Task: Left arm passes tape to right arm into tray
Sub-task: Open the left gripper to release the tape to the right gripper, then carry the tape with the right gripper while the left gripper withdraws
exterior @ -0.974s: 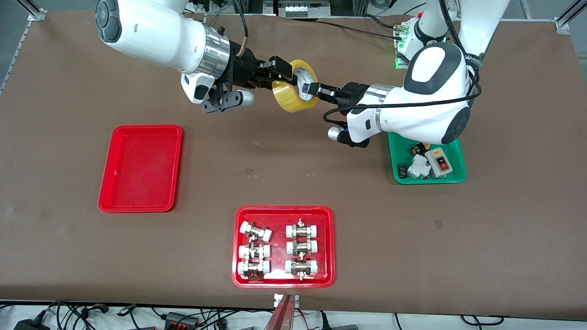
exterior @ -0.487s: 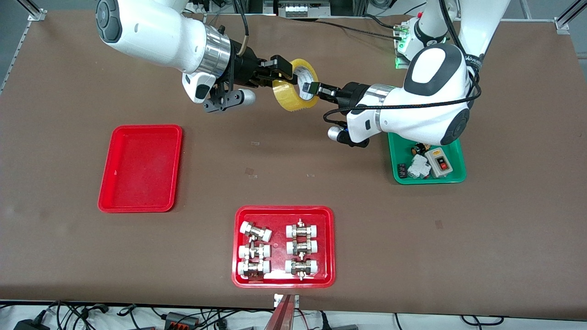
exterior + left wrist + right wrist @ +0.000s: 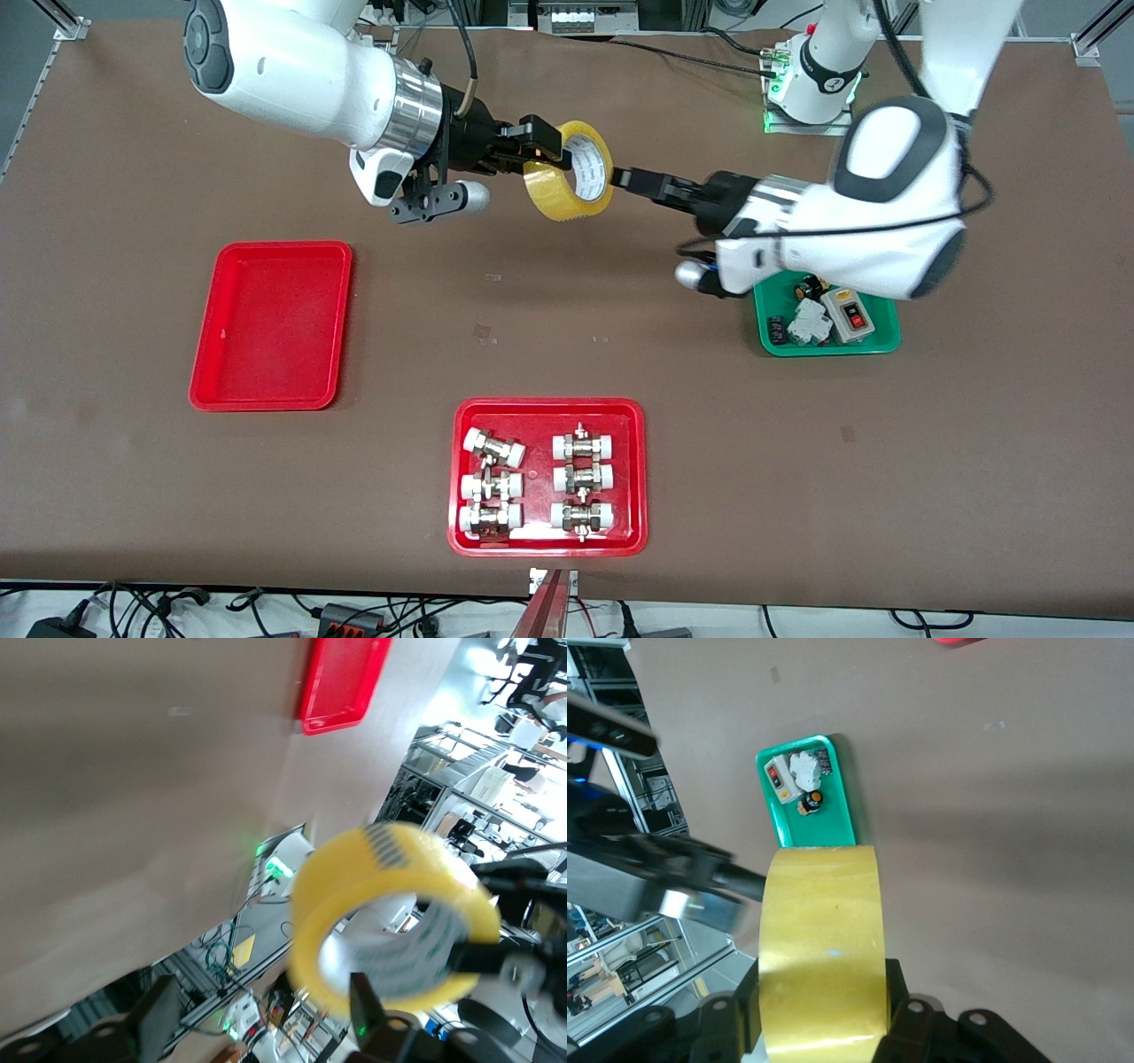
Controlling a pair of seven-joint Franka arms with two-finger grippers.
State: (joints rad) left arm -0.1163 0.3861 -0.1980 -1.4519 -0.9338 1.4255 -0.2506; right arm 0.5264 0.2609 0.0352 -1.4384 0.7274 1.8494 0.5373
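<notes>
front view, tape: the tape (image 3: 571, 172) hung in the air over bare table, held by the right gripper (image 3: 542, 146), fingers pinching its wall.
front view, left gripper: the left gripper (image 3: 627, 180) sat just beside the tape toward the left arm's end, fingers spread, apart from the roll.
front view, tray: the tray (image 3: 271, 326) lay near the right arm's end, nothing in it, well apart from the tape.
front view, other trays: red tray of fittings (image 3: 548, 477) nearest the camera, 6 fittings in 2 columns; green tray (image 3: 827, 327) partly under the left arm.
left wrist view: tape (image 3: 390, 912) ahead of the spread fingers, not touched; tray (image 3: 341, 680) on the table.
right wrist view: tape (image 3: 822, 950) clamped between the fingers; green tray (image 3: 808, 790) on the table.
</notes>
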